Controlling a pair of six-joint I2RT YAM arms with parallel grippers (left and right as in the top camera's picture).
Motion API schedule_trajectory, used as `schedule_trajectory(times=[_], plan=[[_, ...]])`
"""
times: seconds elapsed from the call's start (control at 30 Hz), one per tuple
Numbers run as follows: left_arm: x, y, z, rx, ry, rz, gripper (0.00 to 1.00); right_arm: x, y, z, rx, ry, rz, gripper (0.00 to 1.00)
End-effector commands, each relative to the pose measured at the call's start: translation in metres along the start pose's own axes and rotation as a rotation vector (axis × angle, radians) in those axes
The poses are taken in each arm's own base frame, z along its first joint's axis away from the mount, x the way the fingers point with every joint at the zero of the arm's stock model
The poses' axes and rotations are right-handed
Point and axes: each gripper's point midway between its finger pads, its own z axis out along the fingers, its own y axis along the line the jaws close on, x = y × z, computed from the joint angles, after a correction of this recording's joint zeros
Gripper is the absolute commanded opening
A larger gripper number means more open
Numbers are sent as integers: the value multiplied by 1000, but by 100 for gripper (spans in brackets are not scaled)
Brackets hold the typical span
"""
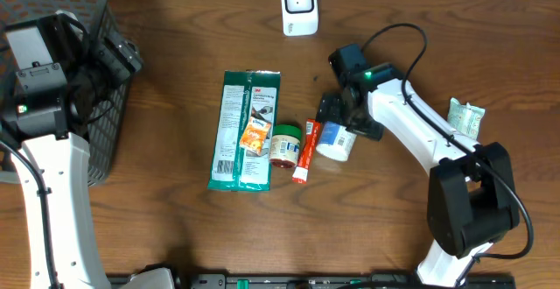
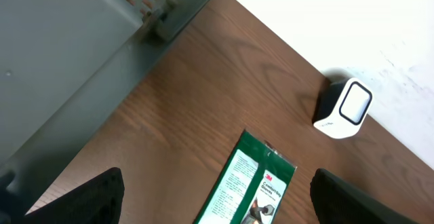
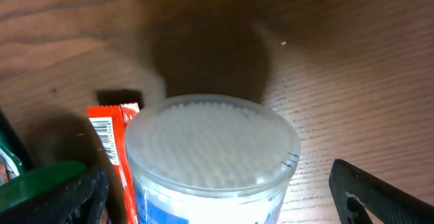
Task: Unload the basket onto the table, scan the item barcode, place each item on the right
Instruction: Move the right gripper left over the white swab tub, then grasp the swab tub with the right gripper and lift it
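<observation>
Brown wood-grain table [image 1: 175,228] fills the overhead view, with a grey mesh basket [image 1: 109,123] at its left edge. Above that basket hangs the left gripper [image 2: 220,190], its jaws spread wide with nothing between them; its wrist camera looks down past the basket wall onto the table.

A long green packet [image 1: 245,131] lies near the table's middle. Well beyond it, at the far edge, stands the white scanner [image 1: 299,7].

The right gripper [image 3: 217,183] is down at the tub [image 1: 335,142], a white tub with a clear lid and a blue label (its contents look like cotton swabs). The jaws are open, with one finger [image 3: 68,197] on each side of the tub and a gap showing on both sides, so nothing is gripped.

Just left of the tub lies a red tube [image 1: 306,151], then a green-lidded jar [image 1: 285,144], and an orange sachet [image 1: 255,137] resting on the green packet. A small pale pack [image 1: 465,116] sits apart at the right.
</observation>
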Motion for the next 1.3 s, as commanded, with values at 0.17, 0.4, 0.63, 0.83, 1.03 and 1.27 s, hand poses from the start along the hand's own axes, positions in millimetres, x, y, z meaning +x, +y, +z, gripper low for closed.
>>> schedule_trajectory(times=[0.17,0.4,0.63,0.83,1.03,1.27], plan=[[-7,-1,-6,-4,-26,1,86,18,4,26,-59,66,63,99],[-7,-1,-6,-4,-26,1,86,14,3,28,-67,50,71,93],[-7,-1,-6,-4,-26,1,86,8,-8,28,-57,55,71,78],[-7,-1,-6,-4,-26,1,86,9,-10,27,-51,61,69,75],[-7,-1,-6,-4,-26,1,86,2,-4,13,-80,24,-43,69],[-7,-1,-6,-4,-26,1,86,-15,-12,-32,-67,-127,-85,68]])
